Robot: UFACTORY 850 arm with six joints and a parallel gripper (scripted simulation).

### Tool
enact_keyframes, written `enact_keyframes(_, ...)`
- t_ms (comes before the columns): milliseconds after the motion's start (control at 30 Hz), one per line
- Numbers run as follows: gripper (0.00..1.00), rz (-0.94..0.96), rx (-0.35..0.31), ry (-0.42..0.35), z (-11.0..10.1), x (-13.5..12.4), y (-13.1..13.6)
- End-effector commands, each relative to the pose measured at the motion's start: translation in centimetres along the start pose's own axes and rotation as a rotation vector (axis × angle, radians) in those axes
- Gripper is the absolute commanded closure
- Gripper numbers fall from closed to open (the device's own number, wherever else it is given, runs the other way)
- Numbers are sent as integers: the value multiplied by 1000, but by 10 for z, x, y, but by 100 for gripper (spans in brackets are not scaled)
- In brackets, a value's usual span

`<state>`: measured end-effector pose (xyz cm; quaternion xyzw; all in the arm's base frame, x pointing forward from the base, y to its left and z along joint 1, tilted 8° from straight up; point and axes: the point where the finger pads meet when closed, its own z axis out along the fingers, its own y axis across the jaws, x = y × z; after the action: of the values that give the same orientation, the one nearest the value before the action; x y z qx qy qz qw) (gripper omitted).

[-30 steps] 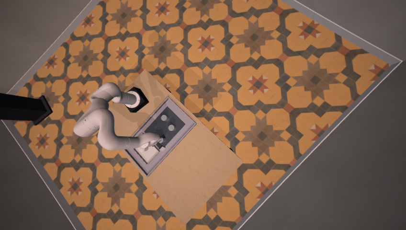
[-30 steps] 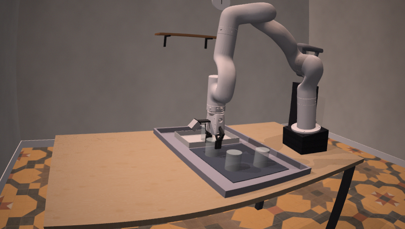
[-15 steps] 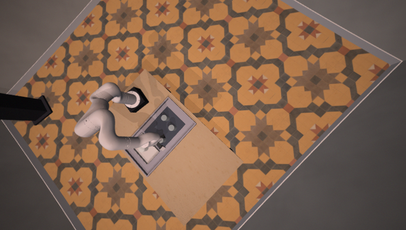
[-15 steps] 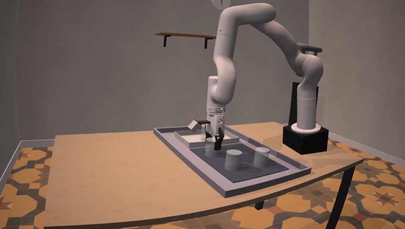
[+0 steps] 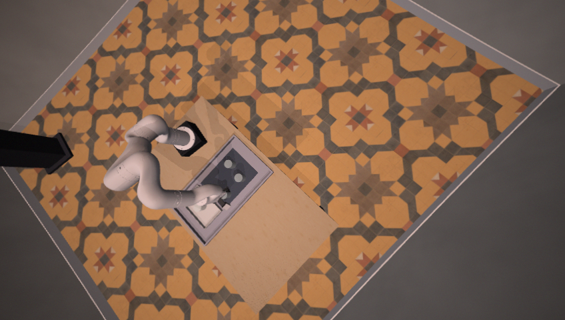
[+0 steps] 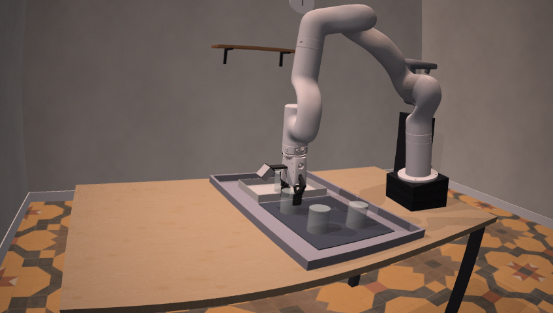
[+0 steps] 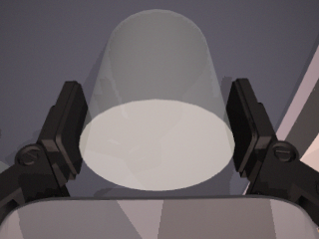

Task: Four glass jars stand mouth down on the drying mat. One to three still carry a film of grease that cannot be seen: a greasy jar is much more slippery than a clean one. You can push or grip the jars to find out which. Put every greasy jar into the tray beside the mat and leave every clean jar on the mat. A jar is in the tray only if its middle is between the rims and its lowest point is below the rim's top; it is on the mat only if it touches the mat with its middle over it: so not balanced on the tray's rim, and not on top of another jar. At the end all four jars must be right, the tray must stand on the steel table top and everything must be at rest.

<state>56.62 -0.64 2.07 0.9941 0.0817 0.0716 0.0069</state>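
My gripper (image 7: 157,99) (image 6: 293,195) (image 5: 225,194) is open and low over the dark drying mat (image 6: 349,234) (image 5: 250,166) (image 7: 54,14). Its two black fingers stand on either side of a glass jar (image 7: 156,139) (image 6: 287,203) that is upright, mouth down, on the mat near the tray, with a narrow gap on each side. Two more jars stand on the mat: one in the middle (image 6: 319,219) (image 5: 238,178) and one further right (image 6: 357,213) (image 5: 228,163). The pale tray (image 6: 248,186) (image 5: 206,217) lies just behind the gripper. I cannot make out a fourth jar clearly.
Mat and tray sit on a grey steel top with a raised rim (image 6: 310,261) (image 5: 206,237) on the wooden table (image 6: 155,232). The arm's black base (image 6: 417,190) stands at the table's right end. A wall shelf (image 6: 252,48) hangs behind.
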Motion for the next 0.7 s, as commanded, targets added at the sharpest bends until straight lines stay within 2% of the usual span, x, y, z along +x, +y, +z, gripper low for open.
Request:
enact_keyframes(0, 10, 0, 0, 2, -1, 1, 0)
enact_keyframes(167, 10, 0, 0, 2, -1, 1, 0)
enact_keyframes(200, 13, 0, 0, 2, -1, 1, 0)
enact_keyframes(667, 13, 0, 0, 2, -1, 1, 0)
